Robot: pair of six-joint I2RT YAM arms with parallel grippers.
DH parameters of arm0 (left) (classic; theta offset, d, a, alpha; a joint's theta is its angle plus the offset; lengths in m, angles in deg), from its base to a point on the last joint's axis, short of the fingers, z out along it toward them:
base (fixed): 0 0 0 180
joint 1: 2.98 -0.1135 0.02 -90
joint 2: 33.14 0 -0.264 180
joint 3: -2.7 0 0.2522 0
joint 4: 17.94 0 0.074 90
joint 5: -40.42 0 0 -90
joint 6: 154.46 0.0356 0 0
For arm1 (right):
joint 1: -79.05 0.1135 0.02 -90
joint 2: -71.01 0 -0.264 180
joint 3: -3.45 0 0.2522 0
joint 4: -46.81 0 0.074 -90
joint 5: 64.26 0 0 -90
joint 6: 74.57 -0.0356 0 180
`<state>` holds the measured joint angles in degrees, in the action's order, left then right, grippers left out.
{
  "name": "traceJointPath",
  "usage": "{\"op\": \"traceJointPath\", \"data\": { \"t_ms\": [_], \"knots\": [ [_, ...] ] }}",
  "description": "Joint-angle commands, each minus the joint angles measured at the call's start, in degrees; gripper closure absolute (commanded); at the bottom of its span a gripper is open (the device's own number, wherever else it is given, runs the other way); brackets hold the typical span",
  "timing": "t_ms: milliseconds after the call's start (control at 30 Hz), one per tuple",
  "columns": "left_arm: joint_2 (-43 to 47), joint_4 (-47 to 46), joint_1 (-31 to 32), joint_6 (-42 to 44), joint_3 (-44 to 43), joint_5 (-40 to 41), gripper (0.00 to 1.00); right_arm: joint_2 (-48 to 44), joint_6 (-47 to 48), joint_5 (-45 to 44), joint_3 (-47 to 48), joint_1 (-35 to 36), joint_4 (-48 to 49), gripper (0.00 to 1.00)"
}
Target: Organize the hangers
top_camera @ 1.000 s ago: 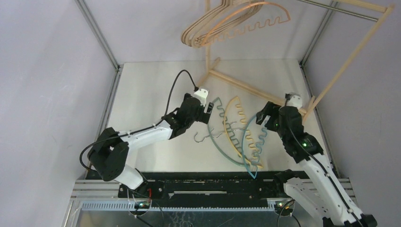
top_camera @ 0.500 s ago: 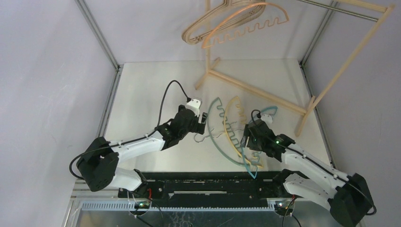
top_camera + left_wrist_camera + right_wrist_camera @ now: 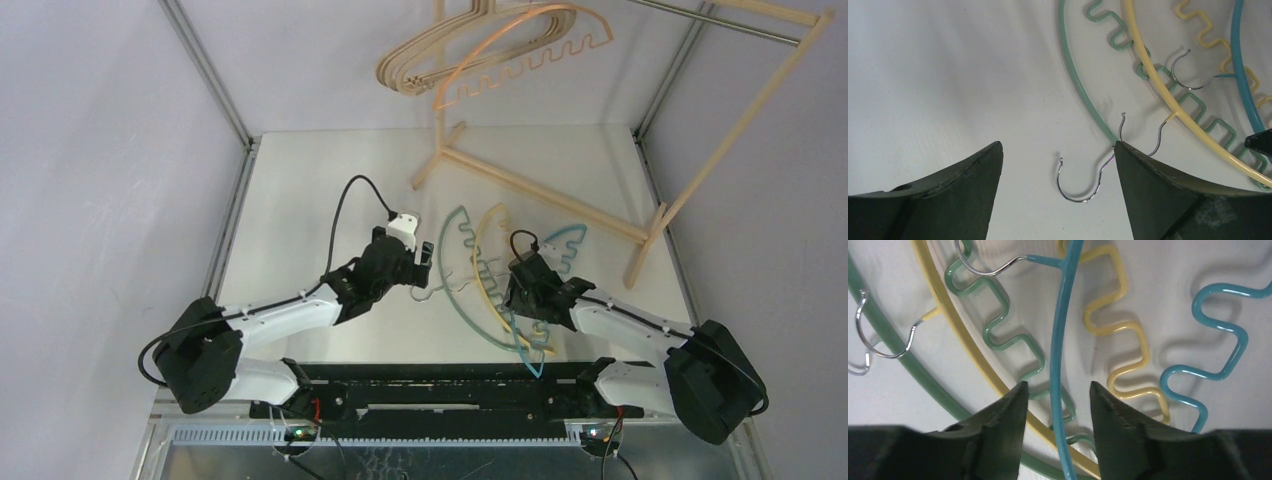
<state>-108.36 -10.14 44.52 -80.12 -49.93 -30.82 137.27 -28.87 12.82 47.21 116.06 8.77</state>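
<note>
Three thin hangers lie overlapped on the table: a green one [image 3: 1083,95], a yellow one [image 3: 1153,75] and a blue one [image 3: 566,238]. My left gripper [image 3: 1058,145] is open, low over the table. Its fingers are above the green hanger's metal hook [image 3: 1083,185] without touching it. My right gripper [image 3: 1058,385] is open with the jaws partly narrowed. The blue hanger's arc [image 3: 1060,340] runs between its fingertips with a gap on each side. Wooden hangers [image 3: 430,60] and an orange hanger [image 3: 560,50] hang from the rack at the top.
The pale wooden rack's base bar [image 3: 540,190] crosses the table diagonally behind the hangers, with a slanted leg [image 3: 700,170] at the right. Grey walls enclose the table on the left, back and right. The arms' bases sit on the black rail [image 3: 440,385] at the near edge.
My right arm swung down from beside the rack onto the pile, its jaws narrowing around the blue arc. My left gripper drew back slightly toward me. The hung hangers turned a little.
</note>
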Motion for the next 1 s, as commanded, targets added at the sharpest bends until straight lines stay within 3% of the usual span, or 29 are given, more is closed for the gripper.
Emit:
{"op": "traceJointPath", "data": {
  "t_ms": [0,300,433,700,800,967],
  "knots": [
    [1.8,-3.0,0.1,-1.0,0.8,-0.1,0.14,1.7,-1.3,-2.0,1.0,0.5,3.0,0.5],
    [3.0,-3.1,0.1,-0.7,1.9,0.9,0.14,3.5,-1.8,-2.2,0.6,1.3,4.0,1.0],
    [3.2,-2.6,0.0,-0.2,1.8,1.5,0.14,-1.8,-2.3,-5.0,1.9,2.7,0.3,1.0],
    [2.5,-2.7,0.0,-0.2,1.6,1.6,0.14,-24.2,-1.2,-10.0,8.4,2.4,-8.0,1.0],
    [2.2,-2.7,0.0,-0.4,1.5,1.2,0.14,-29.4,2.6,-10.0,11.1,0.7,-6.5,1.0],
    [1.7,-3.2,0.0,-0.8,1.4,0.6,0.14,-32.7,11.0,-9.1,17.3,-3.5,4.1,1.0]
  ]
}}
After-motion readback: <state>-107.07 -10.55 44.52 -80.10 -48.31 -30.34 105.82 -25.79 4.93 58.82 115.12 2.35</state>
